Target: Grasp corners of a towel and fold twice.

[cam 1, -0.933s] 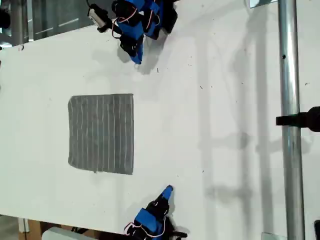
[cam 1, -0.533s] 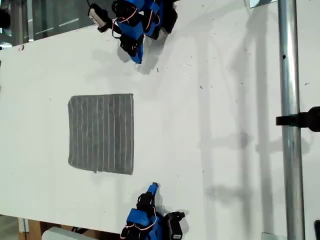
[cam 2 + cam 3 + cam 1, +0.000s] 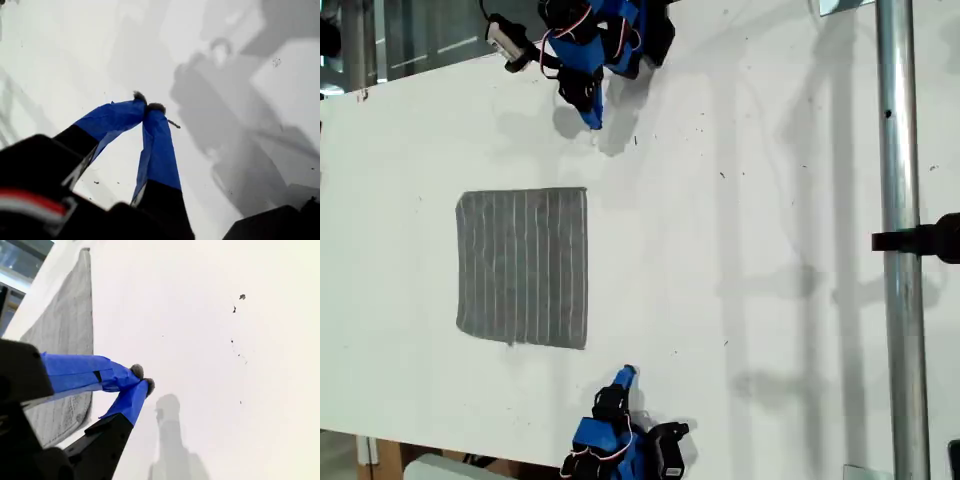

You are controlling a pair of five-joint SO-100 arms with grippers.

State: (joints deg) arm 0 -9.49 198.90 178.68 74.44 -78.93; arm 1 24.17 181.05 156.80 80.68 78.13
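**Towel flat on the table, both grippers empty**

White table (image 3: 740, 250), lightly speckled and crossed by soft shadows. A metal pole (image 3: 900, 330) runs down the exterior view's right, with a black clamp (image 3: 920, 240) on it. Glass panels show at that view's top left.

We note the towel (image 3: 523, 267) lying flat and spread out at the exterior view's left of centre, stripes running top to bottom in that view. All four corners are down on the table. Nothing touches it.

One blue arm (image 3: 585, 60) reaches in from the exterior view's top edge, another (image 3: 610, 435) from its bottom edge. Both tips stand apart from the towel. We cannot tell from the wrist views which arm is which.

Our first gripper (image 3: 150, 106): jaws closed, blue-taped tips meeting, nothing between them, only bare table beyond.

Our second gripper (image 3: 142, 379): jaws closed, tips together, holding nothing. The towel (image 3: 65, 340) lies beside it, not touching.
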